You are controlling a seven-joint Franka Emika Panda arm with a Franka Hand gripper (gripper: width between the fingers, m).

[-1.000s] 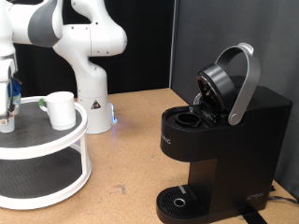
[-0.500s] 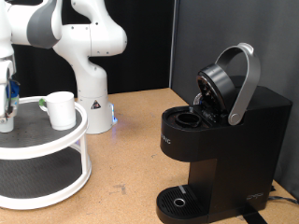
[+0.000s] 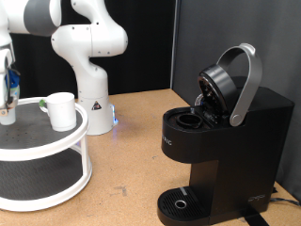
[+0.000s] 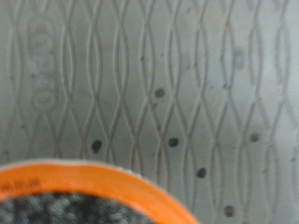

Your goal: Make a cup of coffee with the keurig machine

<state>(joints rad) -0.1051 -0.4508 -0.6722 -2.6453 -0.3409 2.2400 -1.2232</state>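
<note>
The keurig machine (image 3: 224,141) stands at the right of the exterior view on the brown table (image 3: 136,141), its silver-grey lid handle (image 3: 246,80) thrown up and back so the pod chamber (image 3: 188,121) gapes open; nothing can be made out inside it, and the round drip tray (image 3: 179,201) at its base carries no cup. The cup (image 3: 62,110), small and white, sits well apart at the far left on the upper deck of a two-tier round stand (image 3: 42,151), near the deck's right rim; its contents cannot be seen from this angle. The tool (image 3: 7,104) hangs at the extreme left edge over that same deck, beside the cup but apart from it, and its fingers are closed on a pod. The wrist view shows the grey patterned mat (image 4: 149,84) of the deck and the orange rim of a round pod-like object (image 4: 89,196) with a dark speckled top, close beneath the camera. Judging by this, the work in hand is a pick from the stand, and doing it well means keeping the grip on the pod and lifting it clear of the deck, keeping clear of the cup.
</note>
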